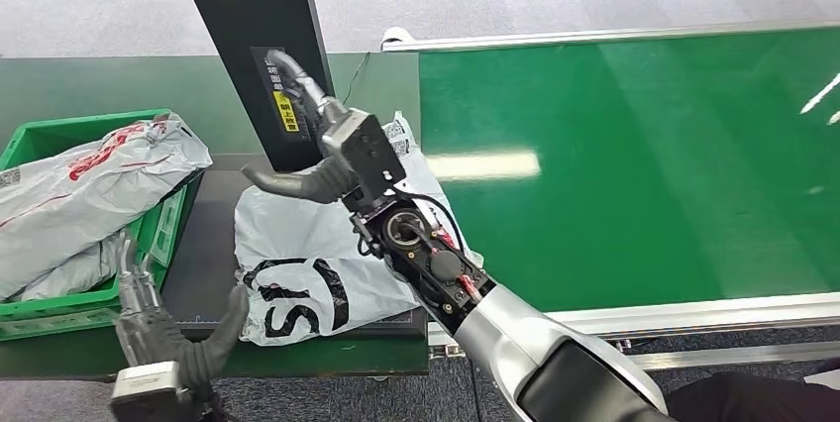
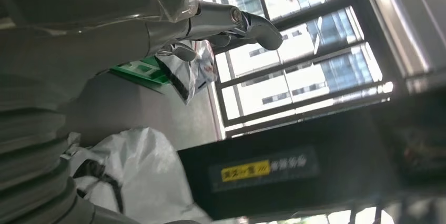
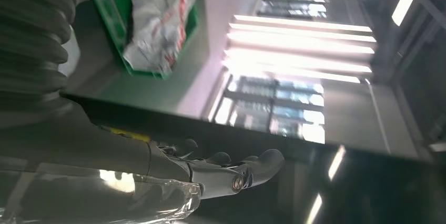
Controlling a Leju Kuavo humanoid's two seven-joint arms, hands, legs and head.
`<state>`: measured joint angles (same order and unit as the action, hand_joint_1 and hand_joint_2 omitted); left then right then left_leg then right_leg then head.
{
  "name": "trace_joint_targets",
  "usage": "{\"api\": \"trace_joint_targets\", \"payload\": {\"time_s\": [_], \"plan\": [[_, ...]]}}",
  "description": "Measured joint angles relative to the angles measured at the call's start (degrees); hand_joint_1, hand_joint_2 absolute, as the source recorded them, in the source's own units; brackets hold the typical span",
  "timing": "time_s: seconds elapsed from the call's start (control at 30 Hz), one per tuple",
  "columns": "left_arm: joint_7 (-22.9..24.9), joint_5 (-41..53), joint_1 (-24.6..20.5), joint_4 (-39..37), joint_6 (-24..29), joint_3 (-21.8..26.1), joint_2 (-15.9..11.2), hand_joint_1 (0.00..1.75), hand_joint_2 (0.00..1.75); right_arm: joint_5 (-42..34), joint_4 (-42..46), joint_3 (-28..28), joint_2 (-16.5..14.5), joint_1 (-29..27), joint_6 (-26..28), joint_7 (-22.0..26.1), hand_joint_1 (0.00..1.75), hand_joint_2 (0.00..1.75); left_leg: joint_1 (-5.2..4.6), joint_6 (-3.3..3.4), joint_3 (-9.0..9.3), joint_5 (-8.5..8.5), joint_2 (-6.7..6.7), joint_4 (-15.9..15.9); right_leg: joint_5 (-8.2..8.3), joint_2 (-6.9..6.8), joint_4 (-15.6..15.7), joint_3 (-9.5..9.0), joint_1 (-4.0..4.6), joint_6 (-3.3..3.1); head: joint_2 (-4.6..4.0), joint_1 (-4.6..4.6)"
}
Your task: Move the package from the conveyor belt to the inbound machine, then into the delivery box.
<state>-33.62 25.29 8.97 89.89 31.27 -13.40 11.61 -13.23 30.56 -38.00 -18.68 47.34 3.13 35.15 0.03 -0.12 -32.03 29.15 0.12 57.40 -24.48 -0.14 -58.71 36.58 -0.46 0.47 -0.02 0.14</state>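
Package first: the white plastic mailer bag with black lettering (image 1: 317,263) lies flat on the dark platform of the inbound machine (image 1: 208,254), centre-left of the head view, below the machine's black slanted upright panel (image 1: 253,36) with its yellow label. So it is off the glossy green conveyor belt (image 1: 634,164) on the right, but not yet in the green plastic delivery crate (image 1: 30,140) at the left edge, which already holds other grey-white mailers (image 1: 89,184).

My right hand (image 1: 312,159) is raised mid-frame over the bag's upper edge, fingers spread, holding nothing; I cannot tell if it touches the bag. My left hand (image 1: 158,328) sits lower left, near the bag's lower-left corner, fingers apart and empty.

Risks as I judge them:
- Thin slippery film: a pinch on one edge could slide off, or the contents could sag and drag the bag out of the grip.
- The right hand is close to the upright panel, so a lift could knock it.
- The crate looks heaped; a drop at the near rim could leave the bag hanging over the edge or sliding off the pile.
- The left hand is just beside the crate wall and could snag it.
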Motion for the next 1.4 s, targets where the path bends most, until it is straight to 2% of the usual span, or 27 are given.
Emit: {"api": "trace_joint_targets", "payload": {"time_s": [0.13,0.3,0.47,0.6,0.87,1.03,1.17,1.33,1.37,1.4], "plan": [[5.3,9.4,0.2,-1.6,-0.4,-3.9,-0.6,0.0,1.75,4.1,9.8,9.1,0.8,-7.7,0.5,1.5,0.0,1.75,0.0,0.0,-0.03,0.05,-0.05,0.0,-0.01,-0.01,0.0,0.02,0.0,0.01,0.0,0.0],[10.6,16.4,-0.3,-3.3,-1.9,-7.6,-1.1,0.0,1.75,4.8,20.8,17.2,1.3,-17.4,-1.0,3.1,0.0,1.75,-0.02,0.0,-0.04,0.08,-0.04,0.0,-0.02,-0.01,0.1,0.06,0.01,0.01,-0.01,-0.01],[11.6,17.4,-3.2,-7.4,-3.9,-7.3,-1.2,0.0,1.75,2.6,31.0,22.4,1.4,-26.3,-3.4,3.8,0.0,1.75,-0.01,0.0,-0.04,0.07,-0.02,0.0,-0.02,-0.01,0.0,0.04,0.02,0.0,0.0,-0.01],[11.0,17.1,-7.3,-13.9,-5.1,-4.4,-1.5,0.0,1.75,2.2,36.8,24.2,1.3,-31.1,-4.6,4.0,0.0,1.75,-0.01,-0.02,-0.01,0.05,-0.01,0.0,0.0,0.0,0.0,0.03,0.02,-0.02,-0.01,0.0],[10.2,16.5,-19.1,-34.2,-4.9,4.8,-2.9,0.0,1.75,0.1,42.6,25.1,1.3,-35.2,-5.0,4.9,0.0,1.75,-0.01,-0.04,0.02,-0.01,0.02,0.0,0.04,0.01,0.0,0.01,0.02,-0.07,-0.01,0.0],[11.1,17.7,-25.7,-45.1,-5.6,8.3,-3.7,0.0,1.75,-0.7,45.1,25.6,1.2,-36.8,-5.0,4.9,0.0,1.75,0.0,-0.03,0.03,-0.01,-0.02,0.0,0.04,0.0,0.0,-0.04,0.01,-0.07,-0.01,0.0],[11.4,18.8,-29.3,-50.8,-6.1,9.5,-4.0,0.0,1.75,-1.2,46.9,25.9,1.1,-38.3,-4.8,4.9,0.0,1.75,-0.01,-0.03,0.09,0.01,-0.02,0.0,0.03,0.0,0.0,-0.15,0.0,-0.07,0.01,0.0],[11.4,19.1,-31.4,-54.2,-6.1,10.2,-4.2,0.0,1.75,-1.4,47.8,26.0,1.1,-39.0,-4.8,4.9,0.0,1.75,-0.01,-0.05,0.31,0.02,-0.04,0.0,0.03,-0.01,0.0,-0.42,0.0,-0.07,0.0,0.0],[11.4,19.1,-31.6,-54.7,-6.1,10.2,-4.2,0.06,1.75,-1.5,47.9,26.1,1.1,-39.1,-4.8,4.9,0.0,1.75,-0.01,-0.05,0.35,0.01,-0.04,0.0,0.03,-0.01,0.0,-0.46,0.0,-0.07,0.0,0.0],[11.4,19.1,-31.8,-55.0,-6.1,10.2,-4.2,0.27,1.75,-1.5,48.0,26.1,1.1,-39.2,-4.8,4.9,0.0,1.75,-0.01,-0.05,0.39,0.0,-0.04,-0.1,0.03,0.0,0.0,-0.51,0.0,-0.08,0.0,0.0]]}}
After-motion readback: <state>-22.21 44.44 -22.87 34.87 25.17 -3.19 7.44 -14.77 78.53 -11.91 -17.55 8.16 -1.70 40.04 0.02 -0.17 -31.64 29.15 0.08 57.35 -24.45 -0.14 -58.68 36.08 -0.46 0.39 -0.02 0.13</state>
